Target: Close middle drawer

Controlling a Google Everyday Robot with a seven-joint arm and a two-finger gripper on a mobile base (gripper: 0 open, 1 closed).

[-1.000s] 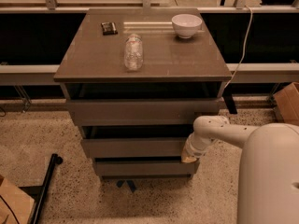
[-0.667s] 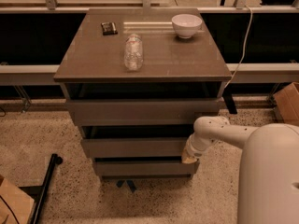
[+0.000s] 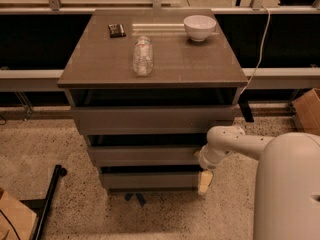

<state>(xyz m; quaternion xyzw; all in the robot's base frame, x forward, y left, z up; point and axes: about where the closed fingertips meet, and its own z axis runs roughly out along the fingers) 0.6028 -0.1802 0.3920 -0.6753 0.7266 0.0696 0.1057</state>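
Note:
The grey-brown cabinet (image 3: 155, 59) has three drawers. The middle drawer (image 3: 145, 155) has a plain front panel and stands slightly out, with a dark gap above it. The top drawer (image 3: 150, 119) sticks out further, and the lowest drawer (image 3: 150, 180) sits below. My white arm reaches in from the lower right. The gripper (image 3: 205, 180) hangs at the right end of the middle drawer's front, pointing down in front of the lowest drawer's right edge.
On the cabinet top lie a clear plastic bottle (image 3: 142, 57), a white bowl (image 3: 199, 27) and a small dark object (image 3: 117, 30). A cardboard box (image 3: 307, 109) stands at the right, a black pole (image 3: 50, 199) on the floor at left, and a cable (image 3: 257, 59) hangs at right.

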